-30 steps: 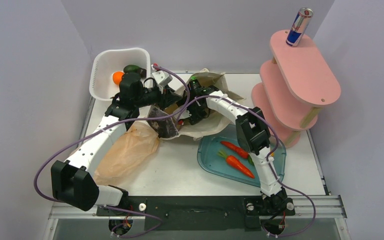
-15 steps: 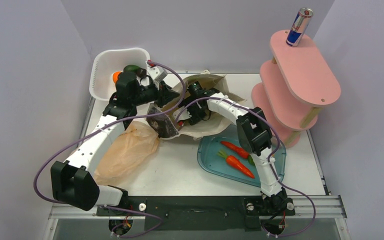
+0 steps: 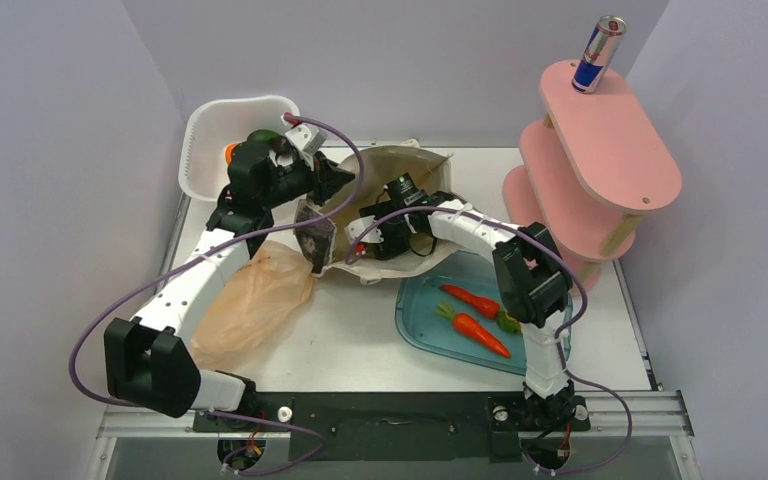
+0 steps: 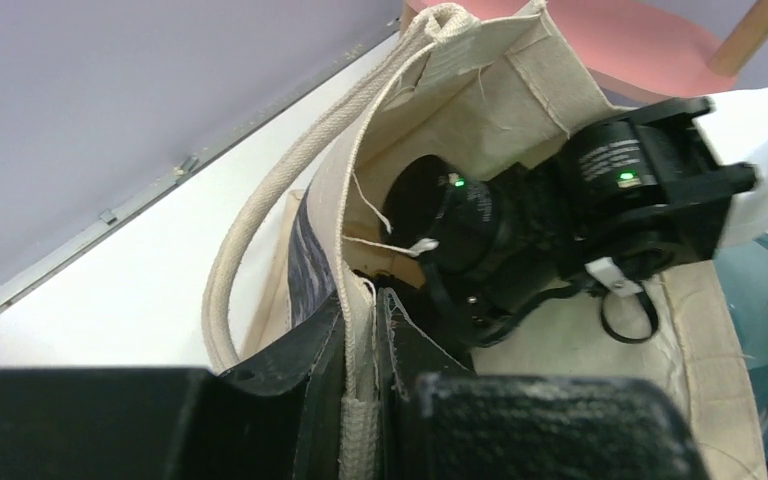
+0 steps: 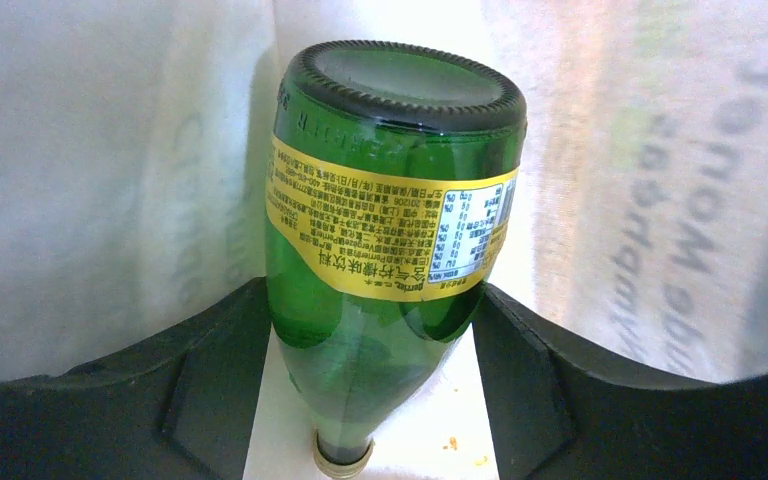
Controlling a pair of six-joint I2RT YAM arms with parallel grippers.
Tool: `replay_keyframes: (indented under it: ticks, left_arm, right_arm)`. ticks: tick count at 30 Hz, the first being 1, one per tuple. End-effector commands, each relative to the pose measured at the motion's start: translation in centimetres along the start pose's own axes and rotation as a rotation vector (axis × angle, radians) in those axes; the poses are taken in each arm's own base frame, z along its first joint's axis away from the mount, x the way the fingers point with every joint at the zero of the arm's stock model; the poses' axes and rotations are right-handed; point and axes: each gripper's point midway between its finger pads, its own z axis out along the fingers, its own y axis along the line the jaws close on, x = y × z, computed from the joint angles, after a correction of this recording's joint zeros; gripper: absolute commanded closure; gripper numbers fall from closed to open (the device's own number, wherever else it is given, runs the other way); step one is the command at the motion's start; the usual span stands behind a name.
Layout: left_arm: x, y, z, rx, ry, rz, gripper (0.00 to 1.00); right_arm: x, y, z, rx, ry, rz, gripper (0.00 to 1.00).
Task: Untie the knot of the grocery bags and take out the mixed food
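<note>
Fingers of the left pincer (image 4: pixel 365 322) are clenched on the rim of the cream canvas tote (image 4: pixel 480 110) and hold its mouth wide. The tote sits near the back edge of the desk (image 3: pixel 350 345). Inside it, the right pincer (image 5: pixel 370 335) is grasping a green bottle (image 5: pixel 390 200), one finger on each side. Two carrots (image 3: pixel 472 299) lie in a teal tray (image 3: pixel 415 310) toward the desk's front right. A flat peach plastic bag (image 3: pixel 250 305) lies by the left edge. A blue-silver can (image 3: pixel 600 50) stands on top of the pink shelf (image 3: pixel 610 130).
</note>
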Motion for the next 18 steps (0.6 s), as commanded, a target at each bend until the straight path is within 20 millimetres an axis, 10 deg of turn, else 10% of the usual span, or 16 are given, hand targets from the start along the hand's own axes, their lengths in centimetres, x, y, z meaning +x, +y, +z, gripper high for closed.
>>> replay_keyframes:
  ticks: [1, 18]
  left_arm:
    - [-4.2, 1.4, 0.3, -0.068, -0.127, 0.09, 1.0]
    - [-4.5, 8.0, 0.8, -0.31, -0.147, -0.089, 0.97]
  right_arm:
    - [-6.9, -9.3, -7.8, 0.364, -0.202, -0.041, 1.0]
    - [-10.4, -15.8, -16.0, 0.618, -0.592, 0.58, 1.0]
